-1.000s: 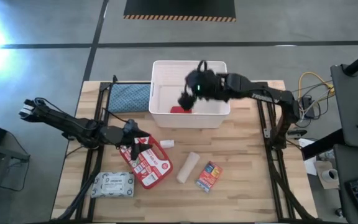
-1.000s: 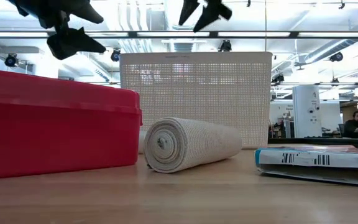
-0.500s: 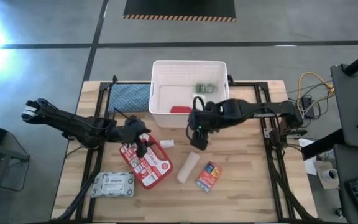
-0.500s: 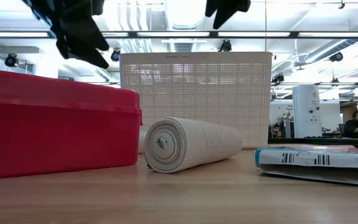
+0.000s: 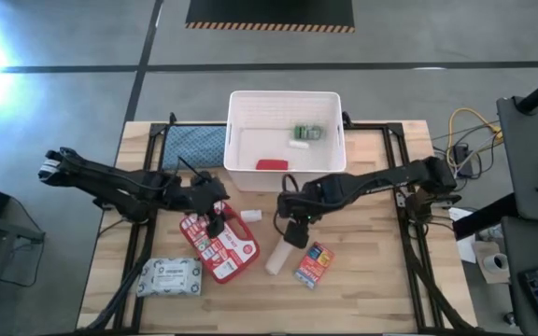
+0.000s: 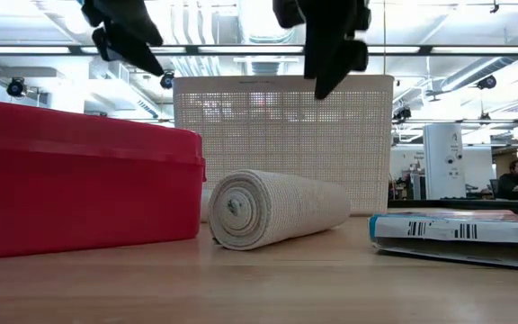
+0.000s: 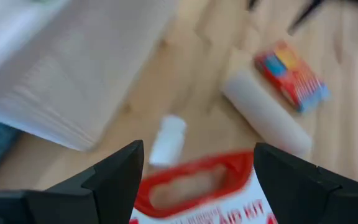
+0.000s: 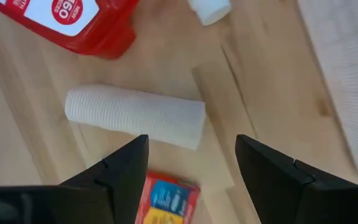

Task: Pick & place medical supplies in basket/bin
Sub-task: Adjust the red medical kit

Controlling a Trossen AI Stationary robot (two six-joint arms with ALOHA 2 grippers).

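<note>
Beige ribbed bandage roll [image 5: 282,252] is lying on the wooden table [image 5: 372,289], just beside the small orange-blue box [image 5: 314,264] and in front of the white slotted plastic basket [image 5: 286,175]. Right gripper [image 5: 294,233] hangs right over the roll's far end with its fingers spread and nothing between them, so it's the nearer arm for sure. Roll's long axis slants away from the basket, so I'd guess the jaws want to straddle it crosswise. Left gripper [image 5: 215,222] sits open and empty over the red-and-white first-aid pouch [image 5: 220,245].
</note>
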